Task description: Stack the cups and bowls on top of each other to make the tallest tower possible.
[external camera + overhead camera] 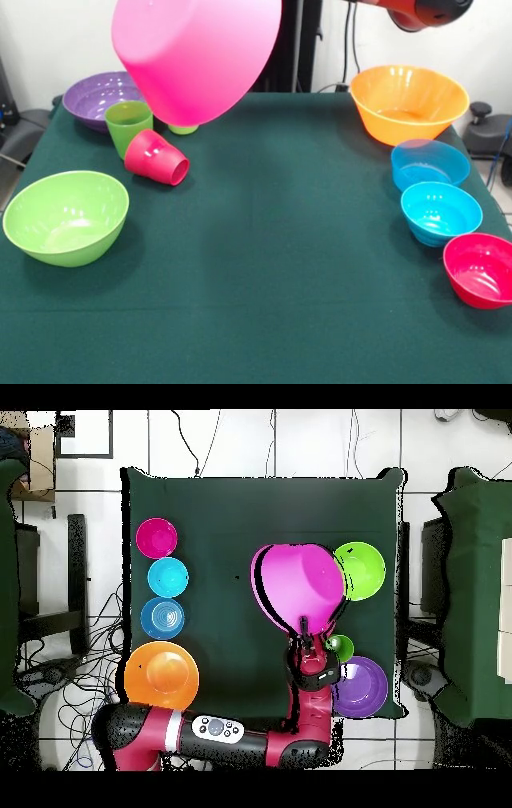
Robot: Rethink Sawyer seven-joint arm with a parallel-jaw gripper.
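The large pink bowl (196,56) hangs tilted in the air above the table's far left, its outside facing the front camera and hiding my gripper there. In the overhead view my gripper (304,627) is shut on the rim of the pink bowl (300,584). Below it a green cup (128,124) stands upright, a red cup (156,158) lies on its side, and a lime-green cup (183,129) is mostly hidden behind the bowl. The purple bowl (100,96) and lime-green bowl (66,216) sit on the left.
On the right stand the orange bowl (409,102), translucent blue bowl (430,164), turquoise bowl (441,212) and small red bowl (482,270) in a row along the table (280,264) edge. The arm's red elbow (420,12) shows at the top right.
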